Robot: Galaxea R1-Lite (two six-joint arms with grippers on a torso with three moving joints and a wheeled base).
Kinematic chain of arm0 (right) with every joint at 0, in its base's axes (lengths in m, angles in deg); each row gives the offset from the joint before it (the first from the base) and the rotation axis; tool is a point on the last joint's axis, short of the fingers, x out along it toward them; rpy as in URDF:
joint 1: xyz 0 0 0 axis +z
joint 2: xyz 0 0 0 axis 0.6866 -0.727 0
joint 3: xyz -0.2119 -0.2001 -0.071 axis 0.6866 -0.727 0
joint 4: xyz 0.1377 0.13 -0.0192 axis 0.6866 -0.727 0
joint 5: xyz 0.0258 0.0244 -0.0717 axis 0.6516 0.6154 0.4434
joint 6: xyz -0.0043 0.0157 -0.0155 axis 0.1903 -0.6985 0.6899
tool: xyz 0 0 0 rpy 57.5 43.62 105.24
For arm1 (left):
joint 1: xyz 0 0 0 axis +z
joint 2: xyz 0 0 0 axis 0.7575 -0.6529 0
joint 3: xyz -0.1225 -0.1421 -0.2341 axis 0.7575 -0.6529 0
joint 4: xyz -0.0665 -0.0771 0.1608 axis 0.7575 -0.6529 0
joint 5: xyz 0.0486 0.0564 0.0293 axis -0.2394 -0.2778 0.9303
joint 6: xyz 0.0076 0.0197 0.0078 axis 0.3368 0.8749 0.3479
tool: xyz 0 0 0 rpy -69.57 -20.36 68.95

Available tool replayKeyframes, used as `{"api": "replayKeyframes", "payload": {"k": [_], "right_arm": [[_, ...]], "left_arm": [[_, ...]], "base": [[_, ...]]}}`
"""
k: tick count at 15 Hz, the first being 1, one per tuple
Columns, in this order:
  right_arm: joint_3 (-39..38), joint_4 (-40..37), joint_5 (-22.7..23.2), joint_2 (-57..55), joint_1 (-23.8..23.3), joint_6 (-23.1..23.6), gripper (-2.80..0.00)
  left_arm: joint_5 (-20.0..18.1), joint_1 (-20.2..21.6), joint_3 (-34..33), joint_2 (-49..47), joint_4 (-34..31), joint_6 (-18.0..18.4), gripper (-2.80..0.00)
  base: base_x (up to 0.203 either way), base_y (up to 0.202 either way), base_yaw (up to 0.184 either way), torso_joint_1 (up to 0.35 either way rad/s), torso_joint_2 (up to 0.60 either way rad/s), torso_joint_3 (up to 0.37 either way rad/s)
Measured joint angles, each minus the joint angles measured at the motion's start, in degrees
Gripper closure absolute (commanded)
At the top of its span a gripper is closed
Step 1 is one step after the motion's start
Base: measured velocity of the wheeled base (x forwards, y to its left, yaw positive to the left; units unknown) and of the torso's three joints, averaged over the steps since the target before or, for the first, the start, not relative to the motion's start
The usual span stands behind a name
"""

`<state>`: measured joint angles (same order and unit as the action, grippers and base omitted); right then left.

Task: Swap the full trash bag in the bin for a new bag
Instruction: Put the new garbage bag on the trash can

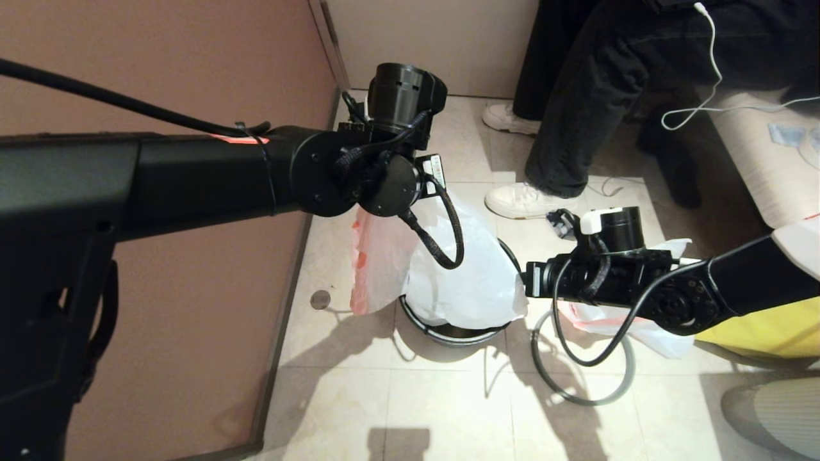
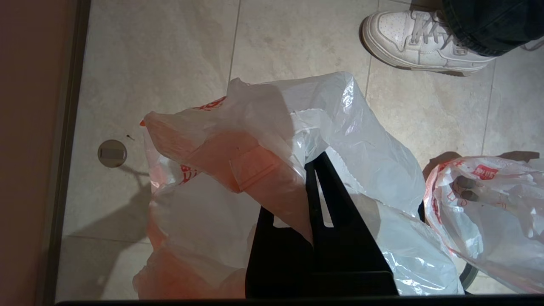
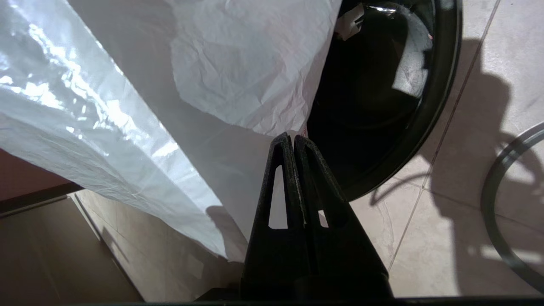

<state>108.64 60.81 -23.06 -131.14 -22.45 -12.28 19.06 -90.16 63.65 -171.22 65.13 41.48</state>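
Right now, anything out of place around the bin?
Yes. The grey hoop lies flat on the floor beside the bin, not on its rim. The full trash bag sits on the floor under the right arm. The new bag hangs bunched over the bin, pinched by the left hand and right hand.

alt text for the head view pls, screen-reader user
Both grippers hold the new bag over the bin: left gripper high, right gripper at its edge. The grey hoop and full trash bag lie on the floor beside it.

A home room: tiled floor [image 1: 448, 410], sofa [image 1: 762, 153], seated person [image 1: 589, 96].
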Motion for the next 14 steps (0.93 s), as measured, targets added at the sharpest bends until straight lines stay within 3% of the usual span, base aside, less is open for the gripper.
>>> {"api": "replayKeyframes", "payload": {"k": [7,10,14], "right_arm": [[8.3,-0.4,-0.4,-7.7,0.9,-2.7,0.0],[6.1,-3.7,-0.4,-3.9,-0.5,-5.0,0.0],[0.5,-14.2,0.8,5.6,-3.8,-6.0,0.0]], "left_arm": [[0.8,0.2,0.0,-2.8,4.1,0.2,0.0],[1.7,1.0,0.0,-4.3,5.7,0.4,0.0],[1.9,1.6,0.0,-4.6,6.2,0.6,0.0]], "base": [[0.0,0.0,0.0,0.0,0.0,0.0],[0.0,0.0,0.0,0.0,0.0,0.0],[0.0,0.0,0.0,0.0,0.0,0.0]]}}
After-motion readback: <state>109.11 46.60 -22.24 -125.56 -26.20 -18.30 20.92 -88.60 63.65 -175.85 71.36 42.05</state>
